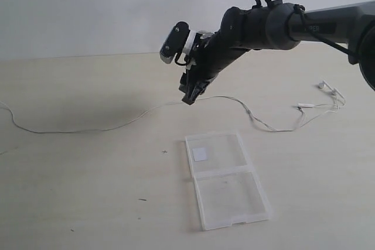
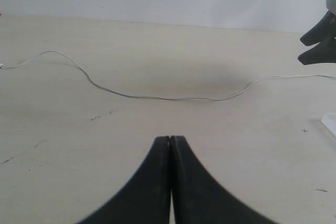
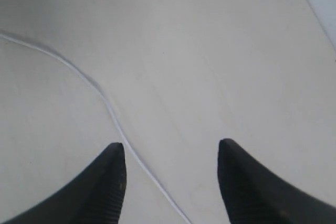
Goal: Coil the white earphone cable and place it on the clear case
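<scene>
Right gripper (image 1: 190,95) hangs just over the table (image 1: 88,197), jaws spread, holding nothing. Beneath it the cable (image 1: 58,132) lies stretched out (2 earbuds (image 1: 322,85) at its right end). Left gripper (image 2: 170,139) is pressed together, empty. The case (image 1: 228,197) lies open near the cable, apart from it.

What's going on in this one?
The right gripper hangs open over the middle of the white earphone cable, gripping nothing. The cable lies strung out across the table, uncoiled. The clear case lies open and empty nearby. The left gripper is shut, holding nothing.
</scene>
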You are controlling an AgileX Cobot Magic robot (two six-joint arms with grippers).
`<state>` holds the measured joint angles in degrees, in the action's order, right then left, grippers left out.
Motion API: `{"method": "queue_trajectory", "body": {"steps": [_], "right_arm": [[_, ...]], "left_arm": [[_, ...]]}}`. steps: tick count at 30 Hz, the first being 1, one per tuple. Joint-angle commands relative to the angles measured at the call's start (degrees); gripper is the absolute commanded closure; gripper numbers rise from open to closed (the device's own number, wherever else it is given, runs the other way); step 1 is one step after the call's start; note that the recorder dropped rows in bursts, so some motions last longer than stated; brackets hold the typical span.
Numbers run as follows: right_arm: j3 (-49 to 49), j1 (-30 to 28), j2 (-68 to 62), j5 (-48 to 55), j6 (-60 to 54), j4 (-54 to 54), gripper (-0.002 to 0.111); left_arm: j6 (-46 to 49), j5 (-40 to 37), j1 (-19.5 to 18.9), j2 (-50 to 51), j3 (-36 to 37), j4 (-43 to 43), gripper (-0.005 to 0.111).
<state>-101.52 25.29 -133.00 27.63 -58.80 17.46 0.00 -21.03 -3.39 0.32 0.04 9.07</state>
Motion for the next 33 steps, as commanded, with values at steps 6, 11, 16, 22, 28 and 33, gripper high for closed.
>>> {"method": "queue_trajectory", "body": {"steps": [6, 11, 16, 22, 28, 33], "right_arm": [[-0.64, -0.01, -0.07, 1.32, -0.14, -0.33, 0.055], [-0.64, 0.12, -1.45, 2.81, -0.14, 1.06, 0.055], [-0.64, 0.52, -1.93, 1.42, -0.14, 0.54, 0.055], [-0.64, 1.24, -2.78, 0.5, -0.14, 1.05, 0.055], [-0.64, 2.04, -4.24, -2.83, -0.02, 2.08, 0.055], [-0.64, 2.04, -5.37, -4.26, -0.02, 2.18, 0.055]], "left_arm": [[-0.63, 0.28, -0.14, -0.32, -0.04, -0.15, 0.107], [-0.63, 0.28, -0.14, -0.32, -0.04, -0.15, 0.107], [-0.63, 0.28, -0.14, -0.32, -0.04, -0.15, 0.107], [-0.63, 0.28, -0.14, -0.32, -0.04, -0.15, 0.107], [-0.63, 0.28, -0.14, -0.32, -0.04, -0.15, 0.107], [-0.63, 0.28, -0.14, -0.32, -0.04, -0.15, 0.107]]}}
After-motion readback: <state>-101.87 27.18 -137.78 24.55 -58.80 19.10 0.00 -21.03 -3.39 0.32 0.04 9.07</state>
